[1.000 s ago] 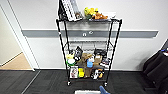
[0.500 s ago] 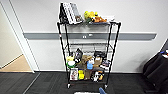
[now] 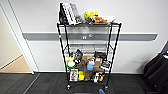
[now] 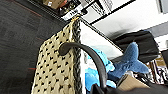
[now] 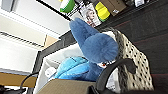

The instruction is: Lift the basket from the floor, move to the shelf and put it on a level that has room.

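White wall with a grey rail (image 3: 140, 37) runs behind the shelf (image 3: 88, 53), which stands on the dark carpet floor (image 3: 32, 83), a doorway opening at the far left. Head view faces the rack nearly square on.

Top tier: books (image 3: 68, 12) and yellow-orange plush toys (image 3: 96, 17). Second tier down, the level (image 3: 87, 48), looks bare wire mesh. Lower tiers are packed with boxes and packets (image 3: 86, 67).

Basket (image 4: 60, 65) is off the floor, carried between both arms. Left wrist view: one curved dark finger (image 4: 87, 60) hooks over the braided dark rim, pressing on the woven side wall; white lining (image 4: 96, 42) shows inside. Right wrist view: a curved finger (image 5: 115, 67) wraps the opposite woven wall (image 5: 132, 62). Each gripper looks clamped over its own rim edge, though the inner finger is hidden on both sides. Inside the basket sit a blue plush shark (image 5: 95, 47) and a tan box (image 5: 65, 87).

Step, as I read it: lift is done, the carry toward the shelf is in hand, robot lined up in front but apparently not at placing reach.

Next move calls for closing the gap, raising the basket to the bare second tier, keeping it level so the shark doesn't tip out, clearing the front posts and the top tier's underside, then setting it flat on the mesh.
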